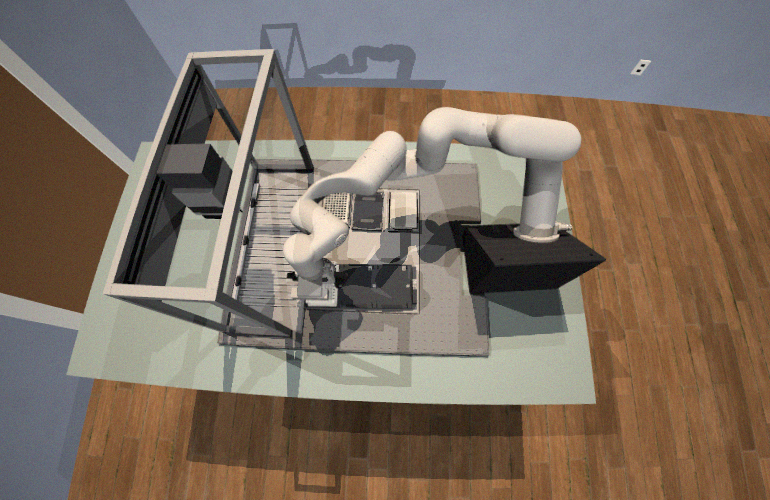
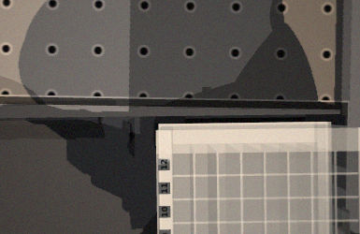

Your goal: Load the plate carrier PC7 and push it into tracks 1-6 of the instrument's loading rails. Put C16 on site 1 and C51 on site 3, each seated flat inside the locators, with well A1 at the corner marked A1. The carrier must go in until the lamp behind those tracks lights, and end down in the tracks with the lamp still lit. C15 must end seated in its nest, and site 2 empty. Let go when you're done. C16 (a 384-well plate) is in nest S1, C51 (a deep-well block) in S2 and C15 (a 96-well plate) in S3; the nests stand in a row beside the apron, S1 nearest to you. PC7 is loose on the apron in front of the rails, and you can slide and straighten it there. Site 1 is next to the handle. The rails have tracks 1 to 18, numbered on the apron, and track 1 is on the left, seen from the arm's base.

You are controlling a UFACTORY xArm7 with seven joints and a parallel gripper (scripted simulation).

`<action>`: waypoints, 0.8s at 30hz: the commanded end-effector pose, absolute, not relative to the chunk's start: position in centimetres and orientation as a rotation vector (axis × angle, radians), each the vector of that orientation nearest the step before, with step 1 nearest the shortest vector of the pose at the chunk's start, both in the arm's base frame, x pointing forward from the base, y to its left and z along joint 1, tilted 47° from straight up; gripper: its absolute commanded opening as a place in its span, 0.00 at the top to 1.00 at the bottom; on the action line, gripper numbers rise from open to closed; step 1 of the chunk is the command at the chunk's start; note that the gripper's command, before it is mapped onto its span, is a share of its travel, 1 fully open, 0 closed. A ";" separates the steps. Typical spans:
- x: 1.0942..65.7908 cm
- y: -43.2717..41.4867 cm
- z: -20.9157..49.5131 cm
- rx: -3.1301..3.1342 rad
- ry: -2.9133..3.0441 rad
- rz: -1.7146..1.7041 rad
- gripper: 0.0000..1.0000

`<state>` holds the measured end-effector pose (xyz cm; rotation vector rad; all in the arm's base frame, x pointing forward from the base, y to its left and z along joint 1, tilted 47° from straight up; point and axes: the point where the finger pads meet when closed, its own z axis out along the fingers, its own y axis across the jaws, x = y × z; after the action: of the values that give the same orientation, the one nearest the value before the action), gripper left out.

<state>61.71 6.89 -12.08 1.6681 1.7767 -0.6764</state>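
Note:
The dark plate carrier PC7 [image 1: 375, 287] lies on the apron in front of the rails. A pale block with large square wells, with column numbers 10 to 12 along one edge, sits on its end nearest the rails; it looks like the deep-well block C51 [image 2: 259, 182]. My gripper [image 1: 322, 281] is straight above this block with its fingers closed on it; the fingers are out of the wrist view. In the nest row, the 96-well plate C15 [image 1: 337, 207] is nearest the rails. The middle nest [image 1: 367, 211] looks dark. The pale C16 [image 1: 403, 209] is nearest the base.
The loading rails [image 1: 268, 247] run under the instrument's open frame [image 1: 191, 176], left of the carrier. The perforated base plate [image 2: 180, 47] shows beyond the carrier's edge in the wrist view. The arm's black pedestal [image 1: 527, 259] stands to the right.

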 end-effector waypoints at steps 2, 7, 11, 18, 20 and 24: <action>61.8 7.1 -12.0 1.668 1.779 -0.671 0.00; 61.8 7.1 -12.0 1.668 1.779 -0.671 0.00; 61.7 7.5 -11.6 1.668 1.779 -0.672 0.00; 61.7 8.1 -11.1 1.668 1.779 -0.672 0.00; 61.6 8.3 -10.8 1.668 1.779 -0.672 0.00; 61.6 8.8 -10.4 1.668 1.779 -0.672 0.00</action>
<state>61.57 8.10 -10.92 1.6680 1.7767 -0.6767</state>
